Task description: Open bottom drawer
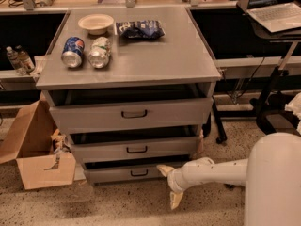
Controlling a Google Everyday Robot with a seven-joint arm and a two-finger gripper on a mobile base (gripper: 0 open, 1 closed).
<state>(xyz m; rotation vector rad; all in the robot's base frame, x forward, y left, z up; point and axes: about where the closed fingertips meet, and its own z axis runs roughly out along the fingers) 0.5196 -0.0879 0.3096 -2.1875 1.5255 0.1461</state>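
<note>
Low on the cabinet, nearest the floor, the bottom drawer point(109, 174) is seen as a slim grey metal front with a small black pull point(139, 173) at its centre. It looks the narrowest of the three stacked fronts, and a dark gap is visible along its top edge. Above it are the middle drawer point(164, 149) and the top drawer point(174, 112), each larger and each fitted with a similar black pull.

The claw point(168, 186) is held in front of the right part of the bottom drawer, close to the floor, with its two cream fingers point(165, 170) spread well apart. One finger is pointed up towards the drawer's right part and the other down at the floor. Whether the upper finger touches the front cannot be told. The white arm point(221, 171) is stretched in from the right.

On the grey tabletop point(169, 55) a bowl point(96, 23), a dark snack bag point(140, 29) and two cans point(73, 52) lying on their sides are placed towards the far left. An open cardboard box point(33, 154) is set on the floor left of the cabinet, near the drawer's left end. Nothing is seen between the claw and the pull.
</note>
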